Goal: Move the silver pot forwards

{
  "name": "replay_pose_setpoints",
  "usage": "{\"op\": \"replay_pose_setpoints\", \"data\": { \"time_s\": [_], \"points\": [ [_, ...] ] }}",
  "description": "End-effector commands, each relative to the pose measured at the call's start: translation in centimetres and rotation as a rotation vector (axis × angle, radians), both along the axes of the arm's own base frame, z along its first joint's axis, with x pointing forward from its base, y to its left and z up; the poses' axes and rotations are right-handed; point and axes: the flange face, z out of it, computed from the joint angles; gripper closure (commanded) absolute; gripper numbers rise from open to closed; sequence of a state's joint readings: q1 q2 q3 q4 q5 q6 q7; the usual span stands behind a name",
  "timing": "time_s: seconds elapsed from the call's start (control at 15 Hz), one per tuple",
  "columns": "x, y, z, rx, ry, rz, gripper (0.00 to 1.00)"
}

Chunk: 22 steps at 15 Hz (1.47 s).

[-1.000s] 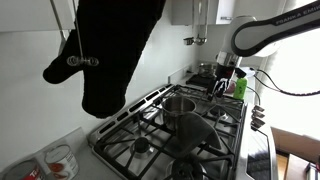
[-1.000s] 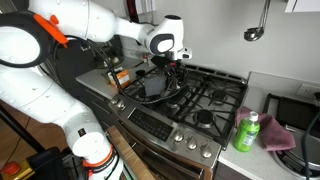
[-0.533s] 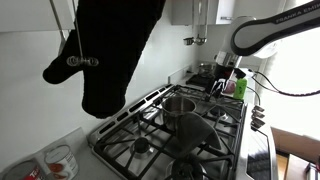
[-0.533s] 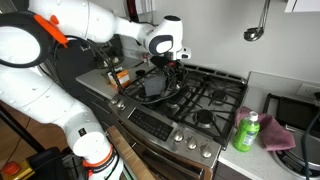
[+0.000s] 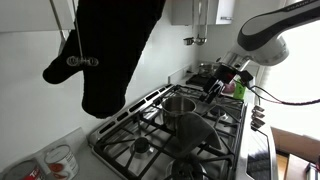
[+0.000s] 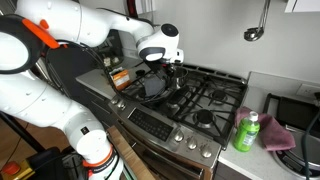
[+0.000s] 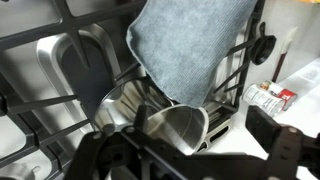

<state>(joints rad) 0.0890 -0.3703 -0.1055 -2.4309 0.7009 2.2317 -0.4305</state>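
Note:
The silver pot (image 5: 180, 103), cylindrical with straight sides, stands on the stove grate (image 5: 150, 125) near the middle. My gripper (image 5: 218, 85) hangs beyond the pot, low over the stove's far end, and does not touch the pot. In the wrist view the straight-walled pot lies below my open, empty fingers (image 7: 200, 138). In an exterior view my gripper (image 6: 172, 70) hovers over the stove, and the pot is hard to make out there.
A grey cloth (image 7: 190, 45) lies on the grate by the pot and also shows in an exterior view (image 6: 152, 88). A black oven mitt (image 5: 115, 50) hangs close to the camera. A green bottle (image 6: 247, 132) and jars (image 6: 118, 76) stand beside the stove.
The arm has swung and my gripper has risen a little away from the stove. The pot has not moved.

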Motion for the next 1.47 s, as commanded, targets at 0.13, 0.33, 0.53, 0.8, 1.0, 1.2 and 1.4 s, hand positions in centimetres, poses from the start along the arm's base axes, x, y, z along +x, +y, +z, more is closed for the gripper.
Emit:
{"op": "replay_pose_setpoints", "data": {
  "time_s": [0.13,0.33,0.53,0.8,1.0,1.2,1.4],
  "points": [
    [-3.5,0.0,-1.3,0.208,-0.001,0.025,0.00],
    [-3.4,0.8,-2.9,0.245,0.059,0.040,0.00],
    [-3.1,1.3,-4.4,0.245,0.104,0.035,0.00],
    [-2.2,1.9,-5.9,0.287,0.106,0.034,0.00],
    [-1.6,2.3,-7.1,0.325,0.111,0.022,0.08],
    [-1.3,2.2,-8.2,0.343,0.128,-0.003,0.30],
    [-0.9,1.9,-9.1,0.368,0.132,-0.022,0.59]
  ]
}}
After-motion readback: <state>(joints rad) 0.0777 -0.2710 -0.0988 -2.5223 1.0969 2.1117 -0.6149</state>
